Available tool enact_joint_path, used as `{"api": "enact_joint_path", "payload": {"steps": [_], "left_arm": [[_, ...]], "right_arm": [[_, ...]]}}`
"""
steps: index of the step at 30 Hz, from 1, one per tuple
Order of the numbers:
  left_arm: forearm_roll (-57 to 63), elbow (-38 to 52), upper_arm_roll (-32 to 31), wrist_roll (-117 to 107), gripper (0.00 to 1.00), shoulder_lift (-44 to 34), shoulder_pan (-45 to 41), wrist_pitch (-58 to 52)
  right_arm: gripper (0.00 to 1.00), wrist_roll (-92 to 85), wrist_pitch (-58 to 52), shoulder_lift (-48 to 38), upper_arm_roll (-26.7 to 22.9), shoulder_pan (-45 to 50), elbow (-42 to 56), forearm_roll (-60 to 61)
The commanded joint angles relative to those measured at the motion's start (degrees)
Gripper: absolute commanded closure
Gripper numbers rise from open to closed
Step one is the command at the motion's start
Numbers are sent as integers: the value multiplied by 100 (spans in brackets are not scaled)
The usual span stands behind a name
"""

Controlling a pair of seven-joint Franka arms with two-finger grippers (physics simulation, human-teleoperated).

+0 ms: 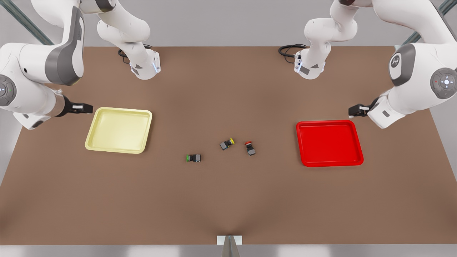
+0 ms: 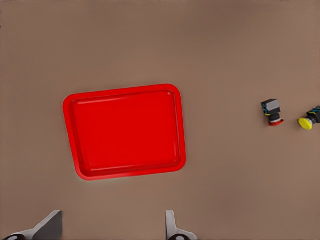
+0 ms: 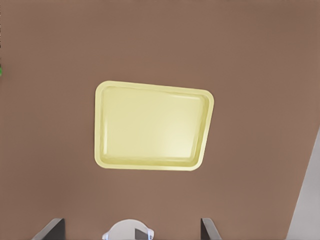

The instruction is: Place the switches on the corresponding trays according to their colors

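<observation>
Near the middle of the brown table lie the yellow-capped switch point(image 1: 227, 144) point(image 2: 309, 120) and, just to the front view's right of it, the red-capped switch point(image 1: 250, 148) point(image 2: 272, 111), both on their sides. The pale yellow tray point(image 1: 119, 130) point(image 3: 152, 126) sits at the front view's left and the red tray point(image 1: 329, 142) point(image 2: 125, 131) at its right; neither holds anything. My left gripper point(image 1: 357, 110) point(image 2: 112, 220) hovers open behind the red tray. Beside the yellow tray's far corner, my right gripper point(image 1: 80, 107) point(image 3: 131, 220) is open too. Both are far from the switches.
A green-capped switch point(image 1: 193, 157) lies on its side to the front view's left of the yellow-capped one. The two arm bases point(image 1: 144, 66) point(image 1: 310, 67) stand at the table's back edge. A small white bracket point(image 1: 229, 240) sits at the front edge.
</observation>
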Motion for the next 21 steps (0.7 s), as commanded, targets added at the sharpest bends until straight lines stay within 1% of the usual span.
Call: {"api": "enact_joint_path", "payload": {"steps": [1, 3, 5, 6, 7, 8, 9, 10, 11, 12, 13, 14, 15, 16, 17, 18, 19, 20, 21], "left_arm": [[4, 3, 0, 125, 0, 0, 0, 367], [4, 3, 0, 125, 0, -9, 0, 367], [4, 3, 9, 125, 0, -9, 0, 367], [4, 3, 9, 125, 0, -9, 0, 358], [4, 3, 18, 125, 0, -9, 0, 358], [-4, -303, 18, 108, 0, -9, -52, 349], [-4, -1024, 9, 99, 0, 87, -560, 585], [4, -1394, 9, -276, 0, 324, -1035, 1051], [-4, -1421, 0, -1199, 0, 728, -1396, 1578], [-13, -1395, -9, -2527, 0, 1168, -1862, 2239], [-13, -1158, -9, -3538, 0, 1599, -2337, 2476], [-13, -1149, 0, -4558, 0, 1889, -2671, 3108], [-4, -1035, -210, -5385, 0, 2205, -2654, 3328], [-39, -1026, -272, -5526, 0, 2390, -2627, 3505], [-232, -1096, -281, -5500, 0, 2487, -2610, 4109], [-294, -1245, -281, -5491, 0, 2513, -2610, 4401], [-338, -1316, -281, -5509, 0, 2654, -2680, 5006], [-619, -1316, -281, -5658, 0, 2689, -2750, 5148], [-620, -1307, -281, -6000, 0, 2838, -2750, 5166]], "right_arm": [[0, -36, 305, -1, 0, 0, 1, 3], [0, -28, 296, 16, 0, 149, 1, -5], [0, -2, 524, 261, -9, 447, -509, 390], [0, 831, 533, 657, -44, 992, -509, 443], [0, 2692, 796, 1157, -44, 1616, -500, 759], [0, 3757, 964, 1466, -44, 1994, -448, 890], [0, 4803, 1226, 1729, -53, 2320, -430, 961], [0, 5454, 1430, 1870, -53, 2531, -430, 1040], [0, 6386, 1728, 2002, -53, 2715, -447, 1251], [0, 6976, 2088, 2126, -53, 2865, -500, 1339], [0, 7653, 2396, 2248, -62, 2979, -570, 1489], [0, 8391, 2835, 2389, -53, 3076, -570, 1568], [0, 8568, 3266, 2547, -62, 3111, -544, 1647], [0, 8813, 3679, 2697, -62, 3112, -509, 1647], [0, 9322, 4179, 2811, -62, 3120, -509, 1664], [0, 9587, 4357, 2934, -62, 3173, -509, 1761], [0, 9824, 4524, 3004, -273, 3349, -509, 2095], [0, 10106, 4690, 3084, -282, 3384, -509, 2306], [0, 10431, 4831, 3171, -282, 3533, -500, 2332]]}}
